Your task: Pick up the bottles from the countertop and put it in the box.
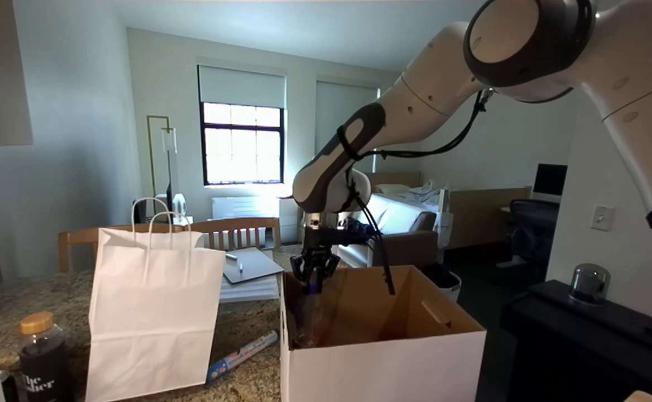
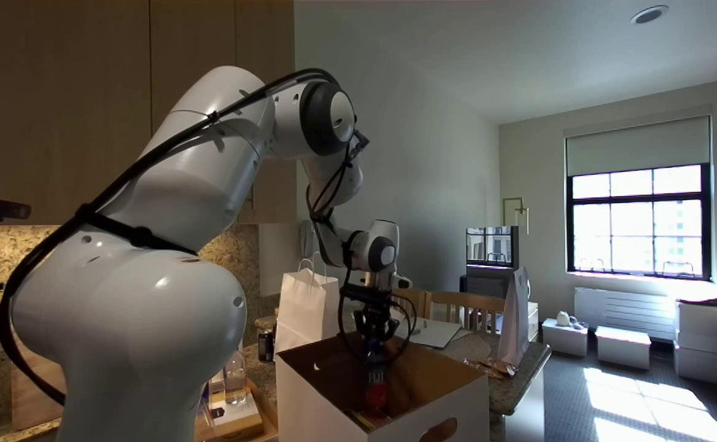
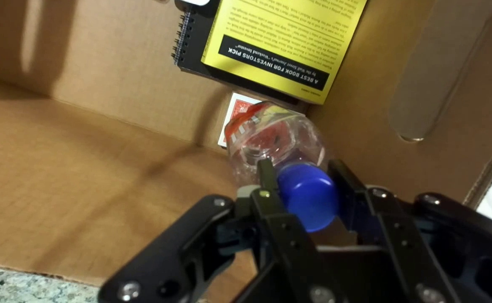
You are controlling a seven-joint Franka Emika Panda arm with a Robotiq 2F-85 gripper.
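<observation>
The cardboard box (image 1: 382,371) stands open by the speckled countertop (image 1: 250,324); it also shows in an exterior view (image 2: 318,405). My gripper (image 1: 313,283) points down inside the box's opening. In the wrist view my gripper (image 3: 303,179) is closed around the blue cap of a clear bottle (image 3: 267,139). The bottle (image 2: 375,383) hangs roughly upright inside the box, with a FIJI label and a red patch low down. I cannot tell whether its base touches the box floor. Another clear bottle (image 2: 234,380) stands near the robot base. A dark bottle with an orange cap (image 1: 41,363) stands at the left.
A white paper bag (image 1: 156,318) stands beside the box. A printed tube (image 1: 242,357) and a laptop (image 1: 252,265) lie on the counter. Inside the box are a yellow book (image 3: 279,46), a black spiral notebook (image 3: 195,46) and a red-backed card (image 3: 237,107). Another bag (image 2: 514,325) stands farther off.
</observation>
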